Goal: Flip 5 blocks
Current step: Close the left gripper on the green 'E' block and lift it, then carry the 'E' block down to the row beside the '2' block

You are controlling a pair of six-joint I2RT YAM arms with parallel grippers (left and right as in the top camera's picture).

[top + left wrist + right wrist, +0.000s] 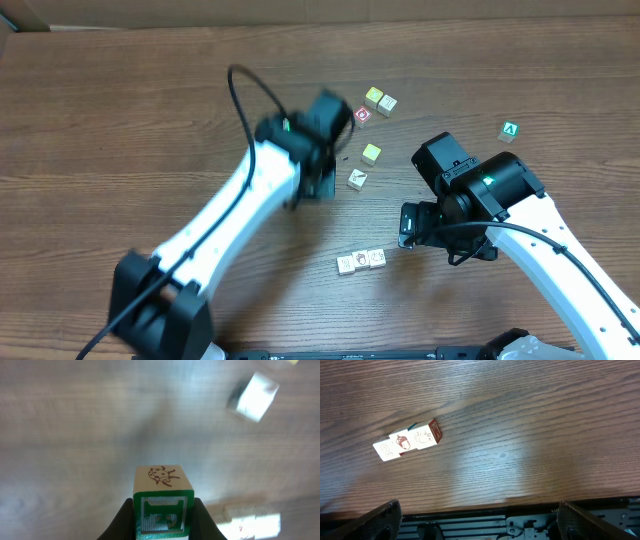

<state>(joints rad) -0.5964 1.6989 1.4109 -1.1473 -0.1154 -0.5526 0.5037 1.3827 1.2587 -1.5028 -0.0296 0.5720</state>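
Block point(162, 477) first: we see it pinched in our left gripper point(163, 517) over the table point(75, 435), its pale top bearing a brown sketch, its side green-framed. Our right gripper point(480, 520) gapes wide and empty; beyond it, three pale blocks point(409, 440) touch in a row.

Bright, even overhead light; left arm point(250, 185) motion-blurred. Left wrist view washed out, counter point(75, 435) glaring and soft; block point(162, 492) sharp.

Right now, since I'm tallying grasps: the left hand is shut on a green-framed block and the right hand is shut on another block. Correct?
The second half is wrong. The left hand is shut on the green-framed block, but the right hand is open and holds nothing; the right wrist view shows it spread wide above the table.
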